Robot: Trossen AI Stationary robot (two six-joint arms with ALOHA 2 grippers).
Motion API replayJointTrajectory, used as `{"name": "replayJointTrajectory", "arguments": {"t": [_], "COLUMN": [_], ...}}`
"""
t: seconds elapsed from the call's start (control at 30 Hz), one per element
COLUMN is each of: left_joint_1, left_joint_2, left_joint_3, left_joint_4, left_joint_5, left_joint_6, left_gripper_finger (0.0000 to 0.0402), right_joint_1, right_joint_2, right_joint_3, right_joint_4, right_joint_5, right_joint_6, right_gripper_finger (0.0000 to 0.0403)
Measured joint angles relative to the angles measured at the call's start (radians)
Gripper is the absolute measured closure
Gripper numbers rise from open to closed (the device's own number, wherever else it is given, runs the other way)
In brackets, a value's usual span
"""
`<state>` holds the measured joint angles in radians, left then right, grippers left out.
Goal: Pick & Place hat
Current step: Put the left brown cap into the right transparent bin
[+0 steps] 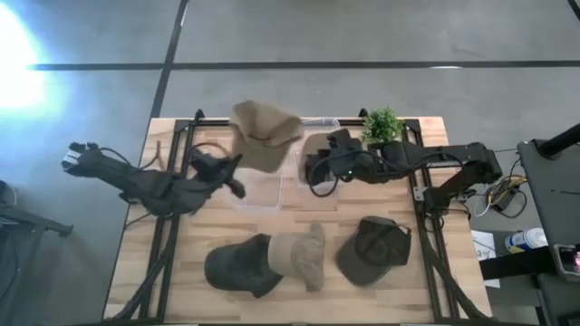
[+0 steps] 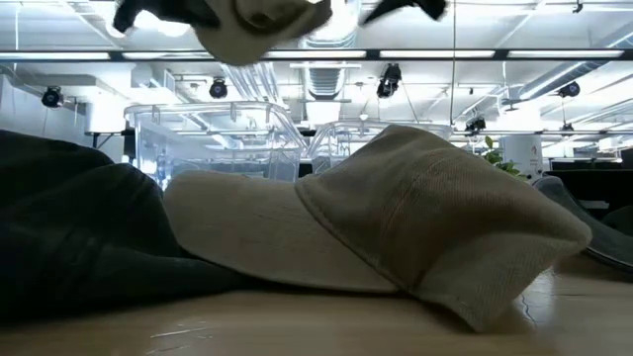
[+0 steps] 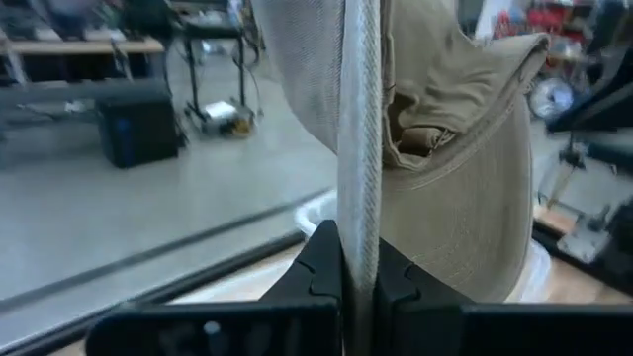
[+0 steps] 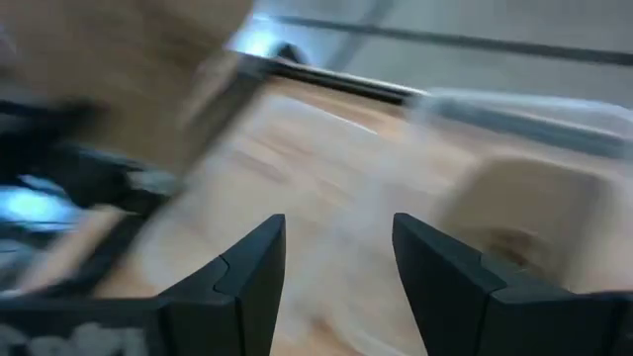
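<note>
My left gripper [image 3: 358, 262] is shut on a tan cap [image 1: 264, 134] and carries it in the air over the far middle of the table, above a clear bin [image 1: 256, 192]. In the low view this cap [image 2: 262, 25] hangs at the top edge. My right gripper [image 1: 312, 168] is open beside a second clear bin [image 1: 319, 136] and touches nothing; its wrist view [image 4: 336, 267] is blurred. On the near part of the table lie a dark green cap [image 1: 237, 267], another tan cap [image 1: 301, 256] overlapping it, and a dark olive cap [image 1: 373, 250]. My left gripper pinches the tan cap's crown [image 3: 358, 168] between its two fingers, at the crown's side, which shows edge-on in the wrist view. The brim hangs beyond the fingers. The cap is lifted clear of the table and the bin.
A small green plant [image 1: 382, 125] stands at the far right of the table. Black frame rails [image 1: 166, 244] run along both sides of the wooden top. In the low view the lying tan cap [image 2: 396, 232] and dark cap [image 2: 79, 232] fill the foreground.
</note>
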<state>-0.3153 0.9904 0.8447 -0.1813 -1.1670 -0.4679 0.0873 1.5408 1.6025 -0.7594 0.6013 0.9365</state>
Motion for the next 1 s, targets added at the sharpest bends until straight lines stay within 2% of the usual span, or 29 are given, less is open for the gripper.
{"name": "replayJointTrajectory", "arguments": {"t": [0.07, 0.2, 0.27, 0.4, 0.77, 1.0], "left_joint_1": [0.052, 0.109, 0.119, 0.129, 0.161, 0.194], "left_joint_2": [0.038, 0.081, 0.094, 0.112, 0.141, 0.14], "left_joint_3": [-0.002, -0.001, -0.001, -0.001, -0.001, -0.001], "left_joint_4": [0.082, 0.308, 0.37, 0.385, 0.391, 0.386], "left_joint_5": [0.057, 0.099, 0.124, 0.18, 0.19, 0.195], "left_joint_6": [0.045, 0.161, 0.198, 0.205, 0.229, 0.263], "left_gripper_finger": [0.0394, 0.0394, 0.0394, 0.0393, 0.0392, 0.0392], "right_joint_1": [0.001, -0.001, 0.0, 0.002, 0.002, 0.002], "right_joint_2": [0.016, 0.045, 0.046, 0.041, 0.021, 0.014], "right_joint_3": [0.001, 0.0, 0.0, 0.0, 0.0, 0.0], "right_joint_4": [0.053, 0.009, 0.006, 0.016, 0.028, 0.015], "right_joint_5": [-0.008, -0.003, -0.002, 0.001, -0.1, -0.105], "right_joint_6": [-0.024, 0.002, 0.002, 0.003, 0.041, 0.059], "right_gripper_finger": [0.022, 0.022, 0.022, 0.022, 0.022, 0.022]}}
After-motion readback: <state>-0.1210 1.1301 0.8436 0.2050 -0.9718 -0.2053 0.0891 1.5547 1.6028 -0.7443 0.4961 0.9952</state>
